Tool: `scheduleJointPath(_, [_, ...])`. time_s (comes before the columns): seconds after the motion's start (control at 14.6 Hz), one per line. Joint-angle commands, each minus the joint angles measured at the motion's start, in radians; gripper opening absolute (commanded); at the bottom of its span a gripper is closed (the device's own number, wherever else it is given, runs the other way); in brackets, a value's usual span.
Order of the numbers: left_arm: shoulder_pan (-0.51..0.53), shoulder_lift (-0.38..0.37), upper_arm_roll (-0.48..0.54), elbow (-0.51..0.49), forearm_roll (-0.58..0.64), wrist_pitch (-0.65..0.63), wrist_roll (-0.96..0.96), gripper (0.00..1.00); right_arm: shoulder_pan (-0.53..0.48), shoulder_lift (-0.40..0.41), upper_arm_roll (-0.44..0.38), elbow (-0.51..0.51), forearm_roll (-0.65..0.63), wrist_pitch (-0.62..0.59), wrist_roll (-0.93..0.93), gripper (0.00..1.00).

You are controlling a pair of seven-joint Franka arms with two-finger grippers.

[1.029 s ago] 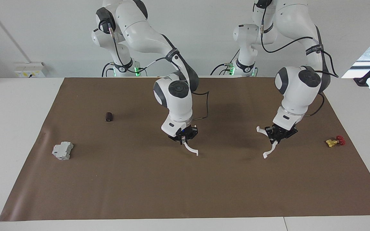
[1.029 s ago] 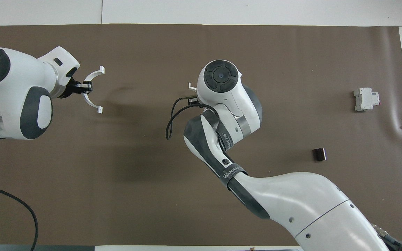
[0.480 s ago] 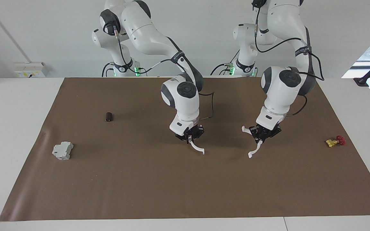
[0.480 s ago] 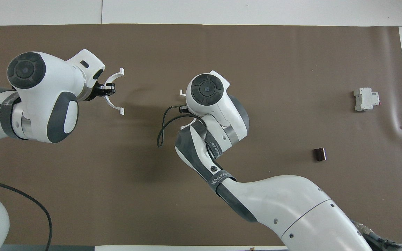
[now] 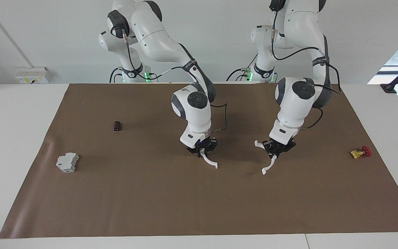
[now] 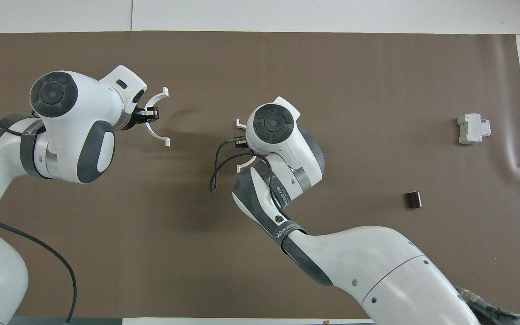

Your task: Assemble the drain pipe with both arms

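Note:
The drain pipe is in two separate white half-ring pieces. My left gripper (image 5: pixel 274 151) is shut on one half (image 5: pixel 269 166) and holds it low over the mat, toward the left arm's end; in the overhead view this half (image 6: pixel 156 135) curves with its open side toward the table's middle. My right gripper (image 5: pixel 202 151) is opening to let go of the other half (image 5: pixel 210 162) over the mat's middle, its lower tab close to the mat. From above, the right wrist hides most of that half (image 6: pixel 246 163); only its tabs show. A hand's width of mat separates the two halves.
A grey boxy block (image 5: pixel 67 162) and a small dark cylinder (image 5: pixel 117 126) lie toward the right arm's end. A yellow-and-red valve (image 5: pixel 359 152) lies toward the left arm's end. The brown mat (image 5: pixel 199 207) covers the table.
My left gripper has carried its half toward the table's middle, closing the gap. My right gripper shifted slightly and dropped a little with its half.

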Motion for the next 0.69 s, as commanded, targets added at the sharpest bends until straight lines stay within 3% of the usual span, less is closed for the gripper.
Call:
scheduleJointPath(0.0, [-0.025, 0.009, 0.01, 0.016, -0.005, 0.011, -0.019, 0.0, -0.021, -0.018, 0.006, 0.059, -0.018, -0.07, 0.02, 0.82])
scheduleJointPath(0.21, [-0.049, 0.03, 0.011, 0.036, -0.003, 0.023, -0.041, 0.0, -0.101, -0.053, 0.006, 0.176, -0.016, -0.276, 0.0, 0.82])
scheduleJointPath(0.41, [-0.101, 0.107, 0.013, 0.124, 0.007, 0.011, -0.133, 0.0, -0.213, -0.145, 0.004, 0.154, -0.012, -0.379, -0.128, 0.82])
scheduleJointPath(0.62, [-0.161, 0.128, 0.018, 0.135, 0.032, 0.011, -0.183, 0.0, -0.334, -0.22, 0.006, 0.152, -0.005, -0.491, -0.266, 0.82])
